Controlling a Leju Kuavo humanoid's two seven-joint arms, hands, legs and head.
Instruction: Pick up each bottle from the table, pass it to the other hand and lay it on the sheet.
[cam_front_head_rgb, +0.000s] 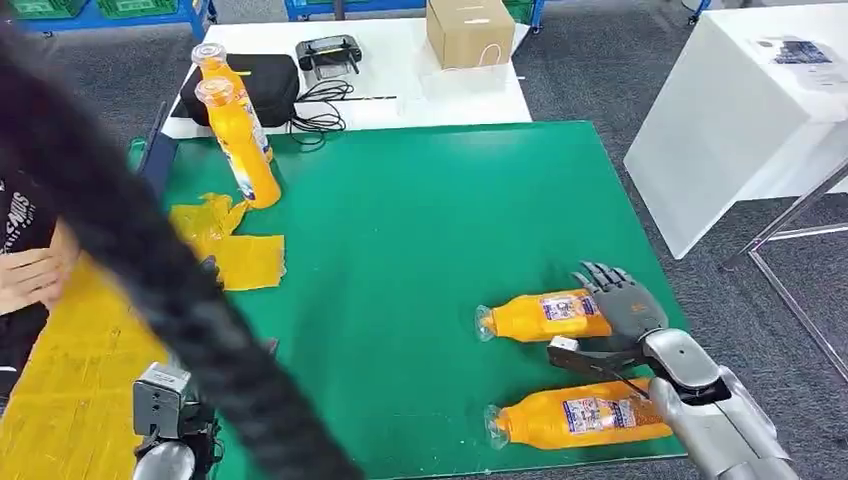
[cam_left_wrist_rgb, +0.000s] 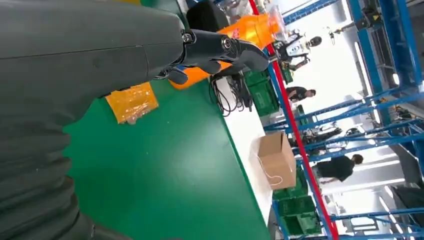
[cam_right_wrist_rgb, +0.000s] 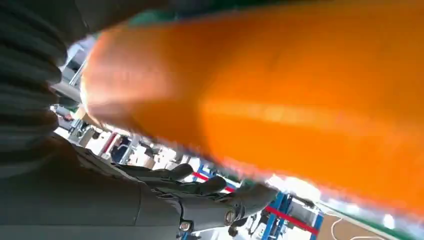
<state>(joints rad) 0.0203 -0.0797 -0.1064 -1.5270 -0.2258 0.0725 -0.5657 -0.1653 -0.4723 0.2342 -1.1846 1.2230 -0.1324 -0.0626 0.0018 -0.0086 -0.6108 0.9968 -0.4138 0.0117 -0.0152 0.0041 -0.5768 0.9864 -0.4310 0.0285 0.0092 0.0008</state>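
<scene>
Reaching my open right hand (cam_front_head_rgb: 622, 300) over one orange bottle (cam_front_head_rgb: 545, 316) near the counter's (cam_front_head_rgb: 420, 250) right edge, none yet on the yellow sheet (cam_front_head_rgb: 70, 390); left hand (cam_left_wrist_rgb: 220, 50) unclear.

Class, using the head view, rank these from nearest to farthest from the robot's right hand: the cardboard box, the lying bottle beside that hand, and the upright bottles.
1. Lying bottle, right beside the right hand.
2. Upright bottles, far left on the green table.
3. Cardboard box, on the white table behind.
</scene>
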